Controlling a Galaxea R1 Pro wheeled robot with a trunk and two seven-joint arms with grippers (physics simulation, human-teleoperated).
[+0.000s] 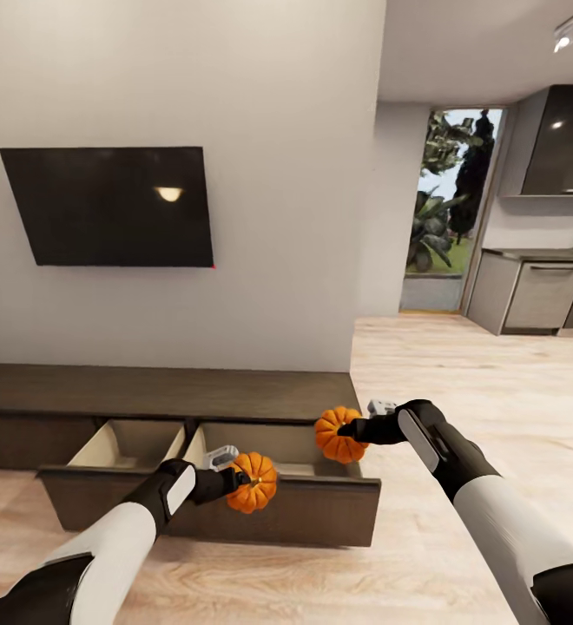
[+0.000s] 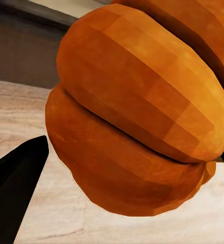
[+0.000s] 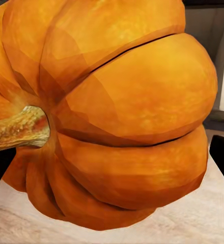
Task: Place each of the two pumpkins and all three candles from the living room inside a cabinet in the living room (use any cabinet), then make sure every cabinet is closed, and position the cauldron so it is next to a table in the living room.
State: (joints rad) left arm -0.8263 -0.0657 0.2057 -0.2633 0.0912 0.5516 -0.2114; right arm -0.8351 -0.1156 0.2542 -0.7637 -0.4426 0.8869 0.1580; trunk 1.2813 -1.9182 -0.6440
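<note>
Head view: each gripper pinches a pumpkin, carried high so it clears the drawer front; the left gripper [image 1: 233, 479] holds one pumpkin [image 1: 253, 483] by the cabinet's [image 1: 156, 391] open drawer [image 1: 208, 508]; the right gripper [image 1: 356, 429] hangs its pumpkin [image 1: 336, 435] over the floor, short of the drawer.

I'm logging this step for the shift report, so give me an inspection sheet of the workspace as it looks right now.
Surface: light wood floor; cabinet top bare.
Job's things: cabinet drawer pulled open, pale inside; left pumpkin held over the floor in front of the drawer; right pumpkin held over the floor in front of the open drawer. Candles, cauldron, table: nothing seen.
Clutter: nothing seen.
Grippers: left tool shut on left pumpkin; right tool shut on right pumpkin.
Cables: nothing seen.
Surroundings: wall-mounted dark screen; kitchen units and a glass door beyond.
</note>
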